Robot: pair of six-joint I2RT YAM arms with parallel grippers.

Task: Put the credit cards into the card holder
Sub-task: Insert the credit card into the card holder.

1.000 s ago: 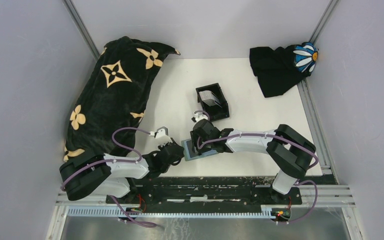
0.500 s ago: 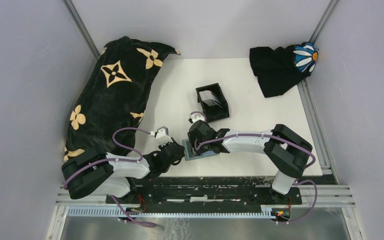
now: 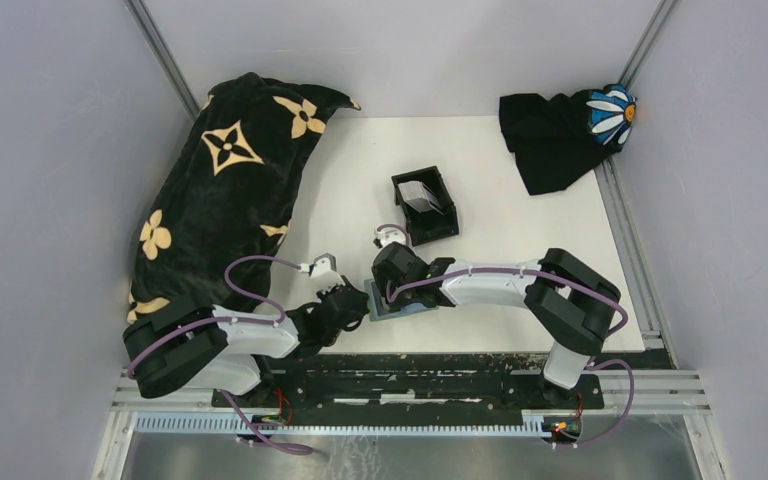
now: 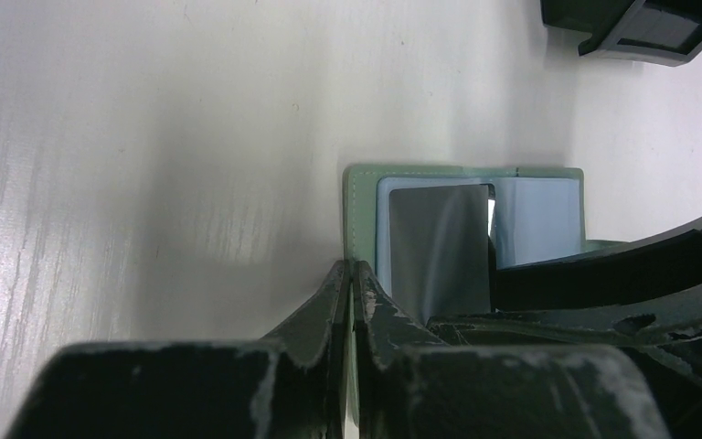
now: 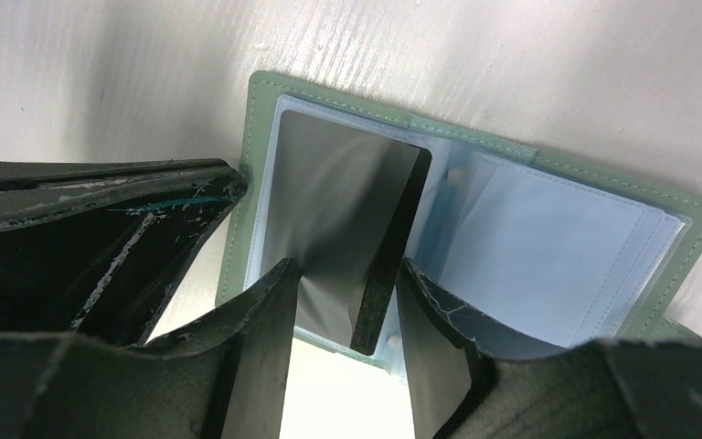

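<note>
A grey-green folder (image 3: 407,305) with light blue sleeves lies open on the table near the front edge. A grey credit card (image 5: 338,192) sticks partly out of its left sleeve, one edge lifted; it also shows in the left wrist view (image 4: 439,238). My left gripper (image 4: 352,274) is shut on the folder's green left edge (image 4: 359,210). My right gripper (image 5: 347,283) is open, its fingers astride the grey card's lifted edge. The black box stands further back with a whitish-grey card (image 3: 418,196) inside.
A big black blanket with tan flowers (image 3: 222,190) covers the table's left side. A black cloth with a white daisy (image 3: 565,130) lies at the back right corner. The two grippers (image 3: 372,298) are close together over the folder.
My right gripper has shifted slightly left over the folder. The left gripper keeps its hold on the folder's edge.
</note>
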